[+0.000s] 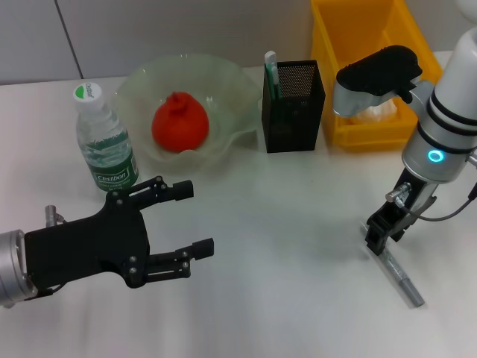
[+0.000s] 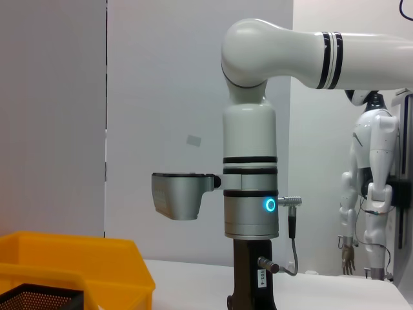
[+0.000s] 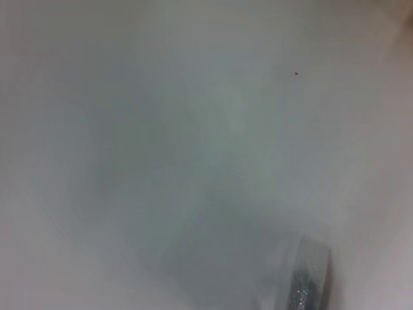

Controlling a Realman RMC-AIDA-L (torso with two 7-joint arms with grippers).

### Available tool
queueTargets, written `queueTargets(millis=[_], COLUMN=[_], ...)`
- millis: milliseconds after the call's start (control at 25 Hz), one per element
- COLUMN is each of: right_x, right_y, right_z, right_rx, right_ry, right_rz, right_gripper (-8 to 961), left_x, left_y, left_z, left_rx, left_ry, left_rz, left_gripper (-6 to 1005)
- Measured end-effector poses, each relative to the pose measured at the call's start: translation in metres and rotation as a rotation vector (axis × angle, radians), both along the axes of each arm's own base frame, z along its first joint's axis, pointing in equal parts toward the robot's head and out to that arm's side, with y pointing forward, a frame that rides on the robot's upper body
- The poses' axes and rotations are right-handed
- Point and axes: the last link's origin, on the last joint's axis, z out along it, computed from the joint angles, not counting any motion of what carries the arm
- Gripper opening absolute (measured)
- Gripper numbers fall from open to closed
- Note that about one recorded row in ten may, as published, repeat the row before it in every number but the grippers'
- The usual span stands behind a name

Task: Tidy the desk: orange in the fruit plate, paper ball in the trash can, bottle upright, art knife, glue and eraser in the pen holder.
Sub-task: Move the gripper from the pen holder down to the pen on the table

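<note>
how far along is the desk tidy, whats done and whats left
Done: orange in the fruit plate, bottle upright, something white in the trash can. In hand: right tool down at the art knife on the table. Left tool hovers open, empty. Eraser not visible.

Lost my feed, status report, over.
Right gripper down at art knife on desk, jaws unclear. Left gripper open, idle. Orange in fruit plate. Nothing blocking.
</note>
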Motion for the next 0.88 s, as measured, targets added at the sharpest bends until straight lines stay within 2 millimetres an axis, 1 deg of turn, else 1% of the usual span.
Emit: queueTargets(millis=[880], right_x=[0.0025], right_y=[-0.0011], right_z=[-0.0037], right_rx=[0.004], right_ry=[0.021], right_rz=[-0.002], right_gripper=[369], left_x=[0.0011], left_y=[0.0020], left_z=[-0.0003], left_rx=[0.006], left_ry=[0.004], left_rz=[-0.006], left_gripper=[838])
